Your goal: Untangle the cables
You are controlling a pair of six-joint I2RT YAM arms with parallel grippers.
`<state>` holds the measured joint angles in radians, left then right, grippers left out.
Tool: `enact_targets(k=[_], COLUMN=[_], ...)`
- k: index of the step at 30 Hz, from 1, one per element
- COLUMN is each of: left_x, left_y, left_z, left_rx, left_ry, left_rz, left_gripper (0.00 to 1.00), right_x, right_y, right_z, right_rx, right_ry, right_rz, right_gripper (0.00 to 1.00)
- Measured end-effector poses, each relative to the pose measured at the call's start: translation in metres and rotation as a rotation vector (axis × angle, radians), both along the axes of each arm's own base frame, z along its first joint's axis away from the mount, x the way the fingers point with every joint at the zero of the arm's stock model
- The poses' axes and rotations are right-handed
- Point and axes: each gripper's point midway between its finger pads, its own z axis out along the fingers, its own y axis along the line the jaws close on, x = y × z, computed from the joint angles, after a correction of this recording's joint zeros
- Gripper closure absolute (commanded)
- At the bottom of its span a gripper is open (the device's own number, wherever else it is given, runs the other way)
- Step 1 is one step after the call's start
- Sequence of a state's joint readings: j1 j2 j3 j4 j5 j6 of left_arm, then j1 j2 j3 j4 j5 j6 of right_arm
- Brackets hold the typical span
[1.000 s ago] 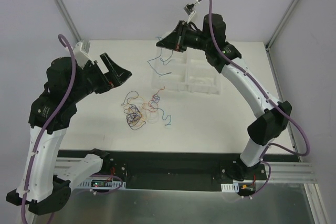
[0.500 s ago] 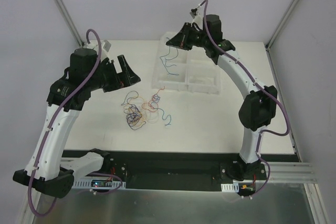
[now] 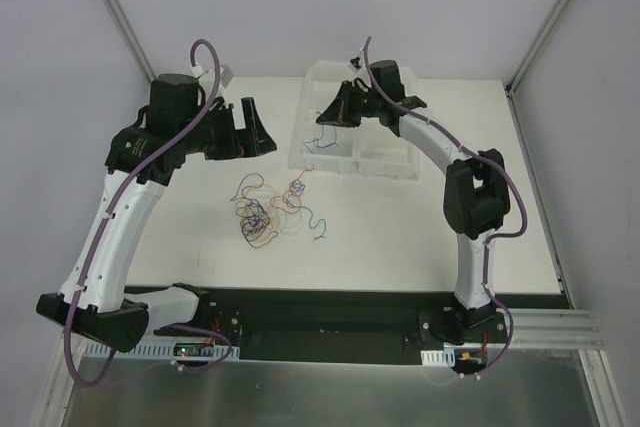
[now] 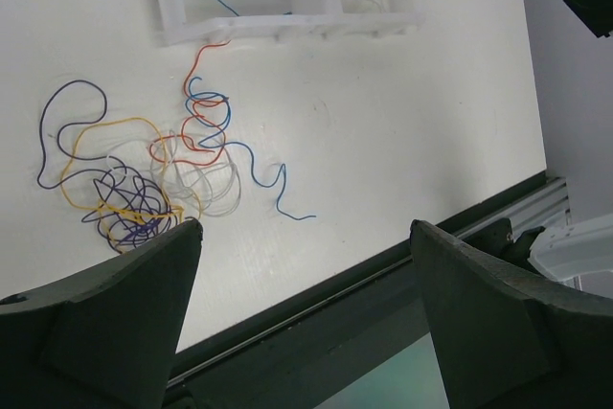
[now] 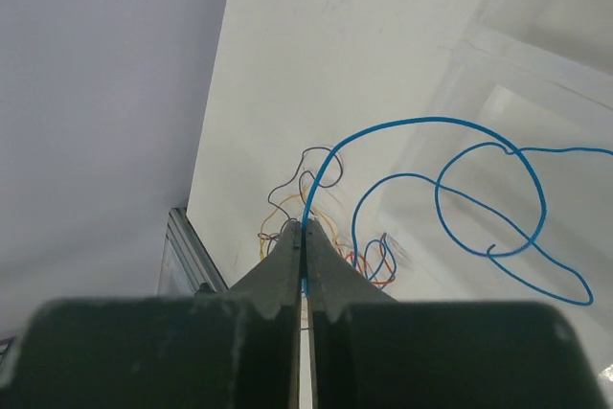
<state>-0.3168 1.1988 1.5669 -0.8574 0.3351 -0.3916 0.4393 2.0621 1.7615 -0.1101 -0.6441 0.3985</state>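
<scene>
Right end effector now lower over tray, tight on blue cable; left end effector wide-open.

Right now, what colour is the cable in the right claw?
The cable is blue, best seen in the right wrist view.

Blue cable, clear tray, white table

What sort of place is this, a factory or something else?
Most likely a lab test bench: a left arm and right arm bolted at the edge of a white table, plain walls, and a tangle of thin cables near a clear tray.
</scene>
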Motion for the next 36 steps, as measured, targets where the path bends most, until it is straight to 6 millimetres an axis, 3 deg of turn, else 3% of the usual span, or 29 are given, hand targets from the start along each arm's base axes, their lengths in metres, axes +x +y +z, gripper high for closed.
enact_targets(k=[7,13,16,19,24,30,33,36], left_x=[0.005,0.003,0.000,-0.002,-0.009,-0.021,-0.025,-0.024], left_y=[-0.001,-0.004,-0.008,-0.014,-0.021,-0.021,-0.019,-0.019], left_z=[-0.006,-0.007,-0.010,-0.018,-0.045,-0.082,-0.104,-0.126], left_rx=[0.017,0.006,-0.011,-0.036,-0.062,-0.053,-0.023,0.031], left_ry=[0.012,0.021,0.042,0.092,0.211,0.335,0.381,0.417], left_rz=[-0.013,-0.028,-0.045,-0.062,-0.078,-0.071,-0.070,-0.088], left_gripper=[0.09,0.10,0.11,0.16,0.23,0.36,0.46,0.41], right_x=[0.004,0.007,-0.002,-0.009,-0.009,-0.031,-0.063,-0.107], right_y=[-0.007,-0.023,-0.029,-0.032,-0.032,-0.054,-0.076,-0.098], right_z=[-0.025,-0.082,-0.108,-0.117,-0.096,-0.048,-0.021,-0.005], right_rx=[-0.086,-0.288,-0.367,-0.418,-0.442,-0.487,-0.507,-0.503], right_ry=[0.012,0.102,0.156,0.186,0.162,0.103,0.061,0.044], right_rz=[-0.016,-0.066,-0.066,-0.054,-0.041,-0.037,-0.033,-0.022], right_gripper=[1.00,1.00,0.87,0.66,0.46,0.40,0.40,0.40])
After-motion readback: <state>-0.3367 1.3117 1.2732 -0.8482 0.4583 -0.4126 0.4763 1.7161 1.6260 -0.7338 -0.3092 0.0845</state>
